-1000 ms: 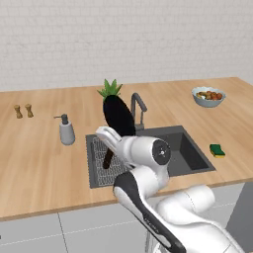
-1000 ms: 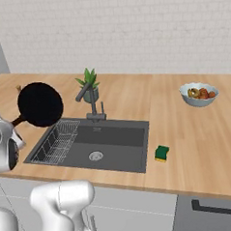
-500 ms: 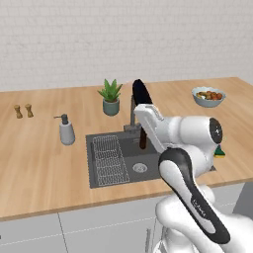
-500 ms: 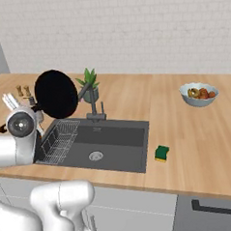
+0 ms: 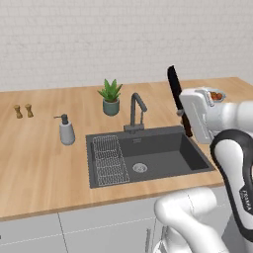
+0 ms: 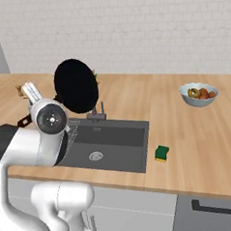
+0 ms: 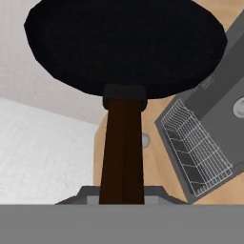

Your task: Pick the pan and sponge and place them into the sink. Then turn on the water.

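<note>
Clamped on the handle of the pan (image 7: 125,45), the tool (image 7: 122,198) carries it high in the air, the brown-black handle running straight up from between the jaws to the round black body.

Going left to right across the bench (image 5: 39,158) in the left base view: two small shakers (image 5: 23,110) near the wall, the grey soap dispenser (image 5: 66,131), the potted plant (image 5: 110,96), then the sink (image 5: 148,153) with its wire rack (image 5: 109,159) on the left side, the drain (image 5: 140,167) in the middle and the faucet (image 5: 137,109) behind it. No water runs from it. The pan shows edge-on above the sink's right end, beside the white wrist. Further right, in the right base view, the sponge (image 6: 162,153) lies on the bench just beside the sink's right rim, and a bowl of fruit (image 6: 199,93) sits well apart toward the wall.

Risks, as I judge them: the pan hangs out from a grip high on a long handle, so it could twist or slip in the jaws during a swing. Lowered carelessly, its wide body could strike the faucet or catch the rim, and dropped from this height it would bang into the basin.
</note>
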Controlling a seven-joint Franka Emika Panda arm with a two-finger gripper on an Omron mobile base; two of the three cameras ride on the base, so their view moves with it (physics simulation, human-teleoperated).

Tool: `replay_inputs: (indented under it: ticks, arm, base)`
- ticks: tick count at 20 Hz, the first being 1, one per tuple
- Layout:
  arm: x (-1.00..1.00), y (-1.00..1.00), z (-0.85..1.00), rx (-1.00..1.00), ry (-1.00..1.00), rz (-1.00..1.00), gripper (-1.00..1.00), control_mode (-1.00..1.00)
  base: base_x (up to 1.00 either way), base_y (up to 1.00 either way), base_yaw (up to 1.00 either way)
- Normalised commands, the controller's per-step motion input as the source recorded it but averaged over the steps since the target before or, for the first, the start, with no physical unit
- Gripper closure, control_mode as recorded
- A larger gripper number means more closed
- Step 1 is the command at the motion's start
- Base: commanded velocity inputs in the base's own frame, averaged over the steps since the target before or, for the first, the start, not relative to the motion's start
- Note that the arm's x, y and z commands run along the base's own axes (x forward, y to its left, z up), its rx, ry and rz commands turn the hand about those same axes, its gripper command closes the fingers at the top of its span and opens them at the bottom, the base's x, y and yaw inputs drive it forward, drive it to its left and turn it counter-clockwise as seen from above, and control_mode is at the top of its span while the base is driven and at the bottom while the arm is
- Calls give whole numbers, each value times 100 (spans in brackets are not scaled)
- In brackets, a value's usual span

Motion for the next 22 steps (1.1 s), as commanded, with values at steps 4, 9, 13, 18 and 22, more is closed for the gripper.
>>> replay_inputs:
  ticks: [4, 9, 13, 18, 22]
  arm:
    - [1, -26, -23, 0, 3, -7, 100, -100]
    - [1, -49, 0, -5, 0, 5, 100, -100]
    - [12, -73, 0, -18, 3, 22, 100, -100]
    - [28, -70, 0, -25, 13, 31, 100, -100]
    - [31, -62, 0, -29, 10, 34, 100, -100]
  base:
    - [0, 0, 0]
    - [0, 0, 0]
    - [0, 0, 0]
    - [0, 0, 0]
    - [0, 0, 0]
